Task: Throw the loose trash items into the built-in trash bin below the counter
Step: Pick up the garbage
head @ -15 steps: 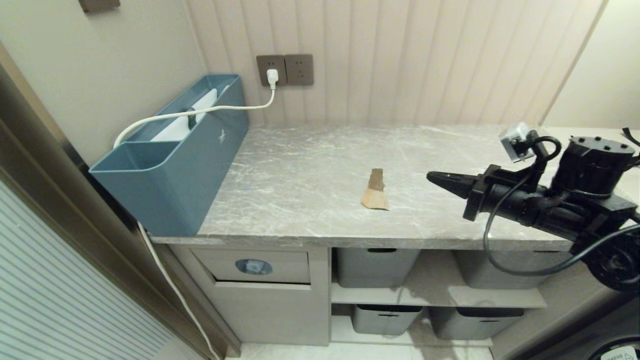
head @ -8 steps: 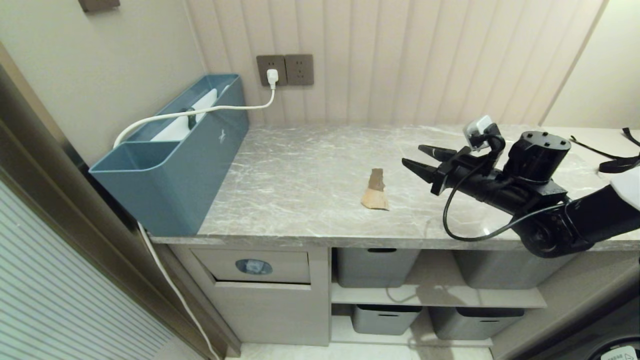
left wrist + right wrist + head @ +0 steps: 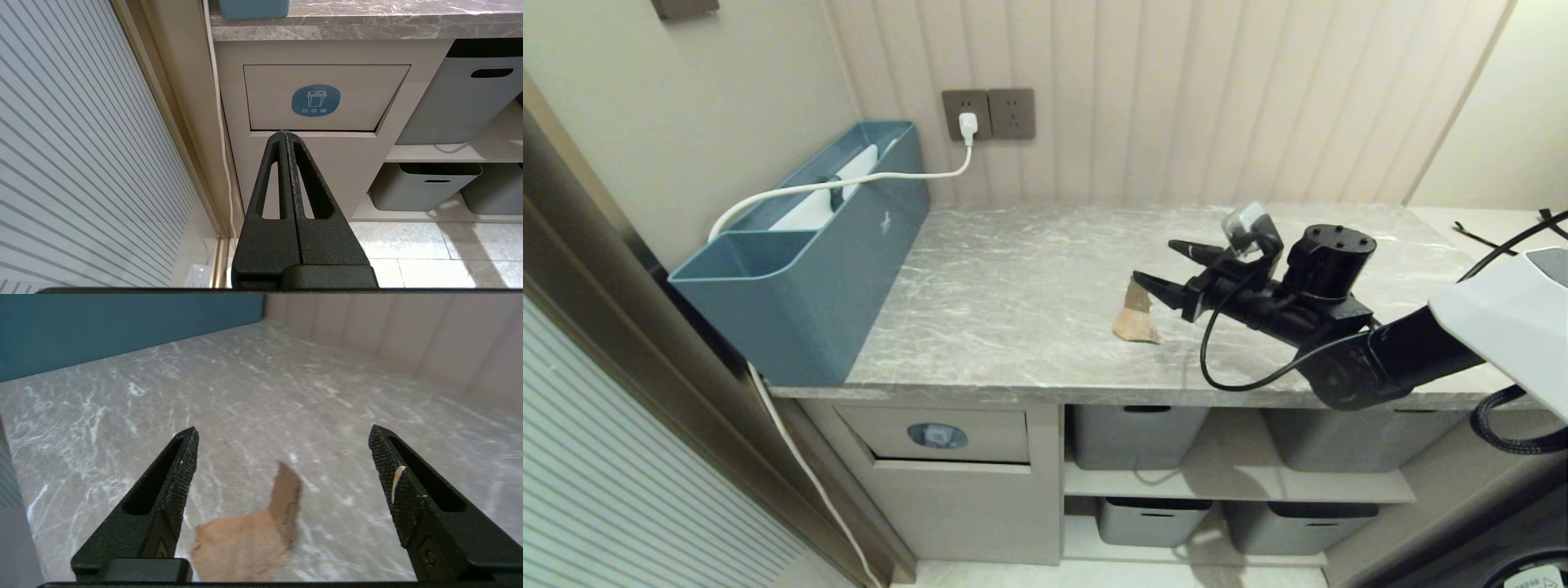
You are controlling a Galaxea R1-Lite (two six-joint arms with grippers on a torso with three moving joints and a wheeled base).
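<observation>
Risk: right tool (image 3: 1164, 265), jaws spread, straddles cardboard scrap (image 3: 1135, 320) on worktop (image 3: 1013, 286); closing too high would miss the scrap. Left tool (image 3: 284, 136) closed, empty.

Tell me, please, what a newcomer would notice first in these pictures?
First, the right gripper, jaws wide open, reaching over the grey marble counter toward the single brown cardboard scrap. Next, the long blue box at the counter's left end, and below it the trash bin flap with its blue sticker.
</observation>
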